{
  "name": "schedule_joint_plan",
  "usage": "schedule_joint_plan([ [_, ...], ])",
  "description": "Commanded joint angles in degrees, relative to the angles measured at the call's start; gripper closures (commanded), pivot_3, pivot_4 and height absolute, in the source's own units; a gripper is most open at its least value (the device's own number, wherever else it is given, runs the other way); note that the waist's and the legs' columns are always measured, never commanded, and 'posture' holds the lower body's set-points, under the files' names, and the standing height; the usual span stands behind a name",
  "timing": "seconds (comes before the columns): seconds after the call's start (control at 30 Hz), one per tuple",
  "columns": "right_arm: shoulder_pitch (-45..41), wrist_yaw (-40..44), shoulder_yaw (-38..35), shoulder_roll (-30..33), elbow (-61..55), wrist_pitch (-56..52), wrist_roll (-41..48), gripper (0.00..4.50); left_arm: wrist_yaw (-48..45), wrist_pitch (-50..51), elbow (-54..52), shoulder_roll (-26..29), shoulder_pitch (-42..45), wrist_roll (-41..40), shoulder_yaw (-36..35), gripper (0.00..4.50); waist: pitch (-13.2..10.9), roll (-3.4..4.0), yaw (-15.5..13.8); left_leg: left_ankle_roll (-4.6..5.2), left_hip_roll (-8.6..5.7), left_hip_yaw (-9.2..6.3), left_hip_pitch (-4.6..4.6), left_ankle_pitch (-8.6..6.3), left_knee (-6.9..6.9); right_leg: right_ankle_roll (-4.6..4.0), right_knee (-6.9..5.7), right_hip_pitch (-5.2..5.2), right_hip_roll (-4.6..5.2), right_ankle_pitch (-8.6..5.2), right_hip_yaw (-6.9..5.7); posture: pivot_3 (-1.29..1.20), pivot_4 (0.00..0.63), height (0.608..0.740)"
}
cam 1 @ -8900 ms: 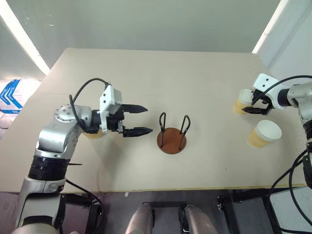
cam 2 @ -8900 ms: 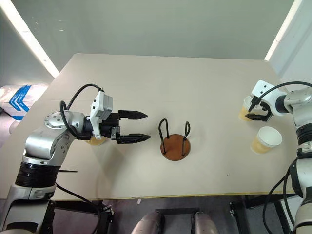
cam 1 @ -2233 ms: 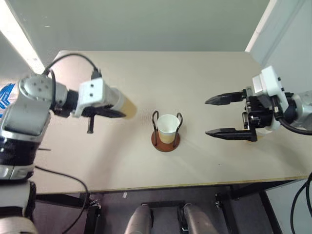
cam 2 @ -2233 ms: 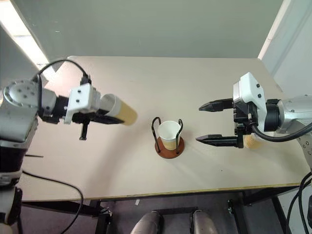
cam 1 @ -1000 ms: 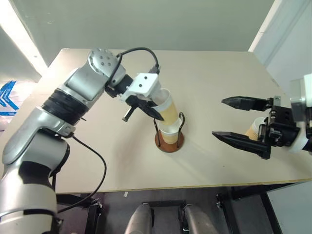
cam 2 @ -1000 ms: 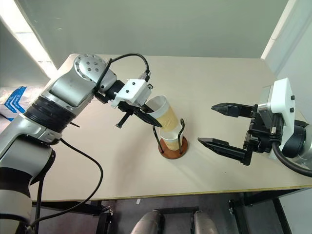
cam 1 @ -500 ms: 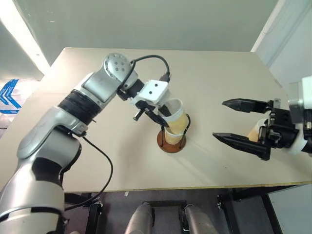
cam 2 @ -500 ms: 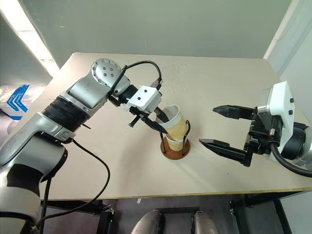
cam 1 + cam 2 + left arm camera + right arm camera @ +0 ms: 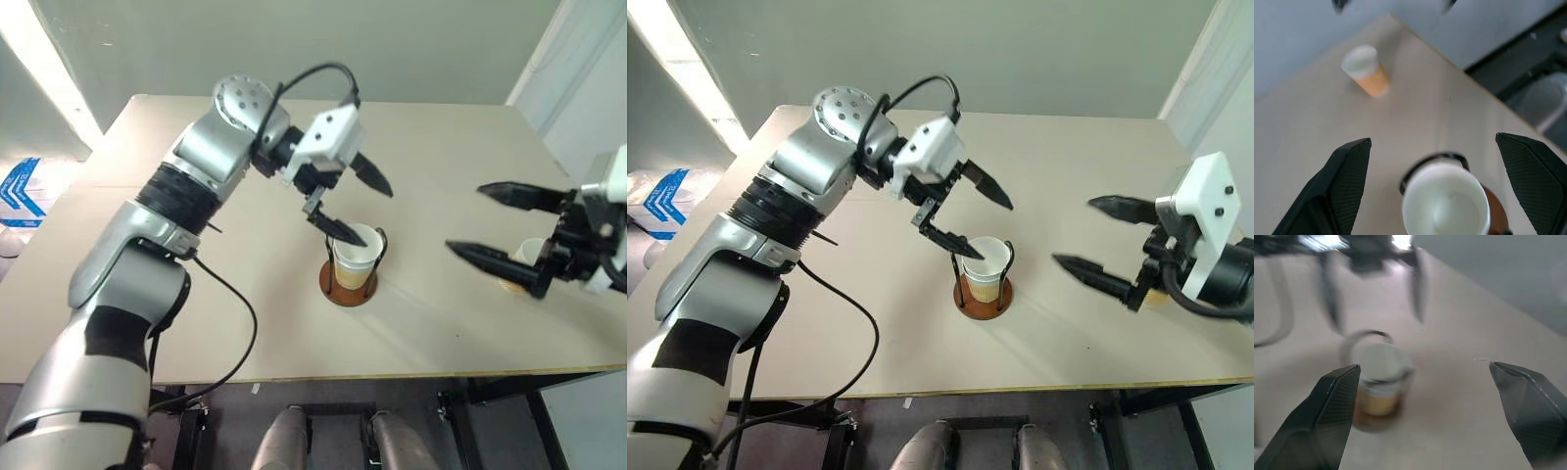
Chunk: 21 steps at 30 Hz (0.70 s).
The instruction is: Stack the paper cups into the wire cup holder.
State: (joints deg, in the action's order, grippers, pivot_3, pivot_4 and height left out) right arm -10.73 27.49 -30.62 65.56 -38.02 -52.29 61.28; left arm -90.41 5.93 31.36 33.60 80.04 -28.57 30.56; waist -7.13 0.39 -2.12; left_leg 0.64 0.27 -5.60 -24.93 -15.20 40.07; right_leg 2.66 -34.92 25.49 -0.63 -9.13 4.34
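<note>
**Cup released into the holder, one more waiting at the right**

The left end effector (image 9: pixel 359 208), two black fingers spread wide and gripping nothing, hangs just above the stacked tan kraft paper cups with white rolled rims (image 9: pixel 355 257). One fingertip sits close over the top cup's rim; whether it touches is not clear. The stack stands upright between the two thin black wire loops of the wire cup holder with its round reddish-brown disc base (image 9: pixel 334 288), near the middle of the pale beige counter (image 9: pixel 196 294).

The right end effector (image 9: pixel 500 223) is also fully open and empty, its fingers pointing across the counter toward the holder. Just beside and behind its lower finger stands the remaining tan paper cup (image 9: pixel 519 262), near the counter's right edge.

The step in hand looks like clearing the left arm and fetching that last cup. To do it well, the left fingers should lift straight off so the lower one does not catch the rim and tip the stack. The right end effector should straddle the cup at mid-height and close gently, since thin paper walls will likely crush.

The remaining cup is largely hidden behind the right finger in the head views. How many cups are nested cannot be counted with confidence, and the right wrist view is blurred
</note>
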Motion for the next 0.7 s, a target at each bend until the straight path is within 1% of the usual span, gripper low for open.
schedule_joint_plan([
  [0.03,3.1,-1.9,-0.5,3.2,0.4,-3.0,-6.3,0.02,-0.3,3.8,0.2,1.1,-0.8,-0.4,-8.1,0.03,0.0,0.10,0.0,0.00,-0.04,0.01,0.01,0.00,-0.01,0.03,0.00,0.01,0.00,0.00,0.07,0.00,0.150,0.740],
  [0.1,6.7,-0.8,0.3,5.9,0.6,-2.9,-12.7,0.02,2.0,6.0,-0.8,2.7,-3.5,-0.8,-12.8,0.03,0.1,0.37,0.1,0.01,-0.10,0.03,0.01,-0.01,-0.01,0.08,-0.01,0.04,0.00,-0.02,0.18,0.00,0.150,0.740],
  [0.2,12.2,3.7,1.0,9.6,0.7,-2.0,-19.4,0.02,6.1,9.7,-3.1,4.5,-6.8,0.7,-17.1,0.03,0.1,0.44,0.2,0.02,-0.15,0.08,0.03,-0.01,-0.01,0.26,-0.03,0.06,0.00,-0.13,0.32,0.00,0.150,0.740],
  [0.3,16.0,8.1,1.6,11.6,2.2,-0.4,-24.6,0.02,10.1,12.4,-5.9,5.4,-9.9,1.6,-20.6,0.03,0.0,0.45,0.2,0.02,-0.18,0.11,0.01,-0.01,0.01,0.27,-0.01,0.10,0.00,-0.13,0.36,0.00,0.150,0.740],
  [0.4,18.1,12.3,3.3,13.1,5.1,2.7,-29.9,0.02,12.4,15.0,-9.8,5.8,-13.0,1.8,-22.6,0.03,0.0,0.45,0.0,0.03,-0.28,0.15,0.00,-0.01,0.05,0.31,0.00,0.08,0.03,-0.16,0.46,0.00,0.150,0.740],
  [0.5,17.0,15.0,6.8,14.1,8.3,5.9,-33.1,0.02,14.0,16.5,-13.0,6.0,-15.8,2.0,-24.0,0.03,0.1,0.45,0.0,0.06,-0.30,0.17,0.02,-0.02,0.09,0.32,0.00,0.04,0.05,-0.14,0.47,0.00,0.150,0.740],
  [0.6,14.7,17.7,12.5,15.1,13.5,9.9,-37.1,0.02,14.8,16.8,-15.4,6.5,-18.6,2.8,-24.6,0.03,0.0,0.45,0.1,0.09,-0.31,0.20,0.06,0.01,0.09,0.35,-0.03,0.04,0.08,-0.13,0.48,0.00,0.150,0.740],
  [0.7,10.9,20.0,16.8,14.7,18.2,13.2,-39.7,0.02,15.5,17.1,-16.7,6.2,-19.9,3.3,-25.1,0.03,0.0,0.45,0.2,0.10,-0.30,0.23,0.11,0.06,0.08,0.37,-0.04,0.02,0.07,-0.11,0.49,0.00,0.150,0.740],
])
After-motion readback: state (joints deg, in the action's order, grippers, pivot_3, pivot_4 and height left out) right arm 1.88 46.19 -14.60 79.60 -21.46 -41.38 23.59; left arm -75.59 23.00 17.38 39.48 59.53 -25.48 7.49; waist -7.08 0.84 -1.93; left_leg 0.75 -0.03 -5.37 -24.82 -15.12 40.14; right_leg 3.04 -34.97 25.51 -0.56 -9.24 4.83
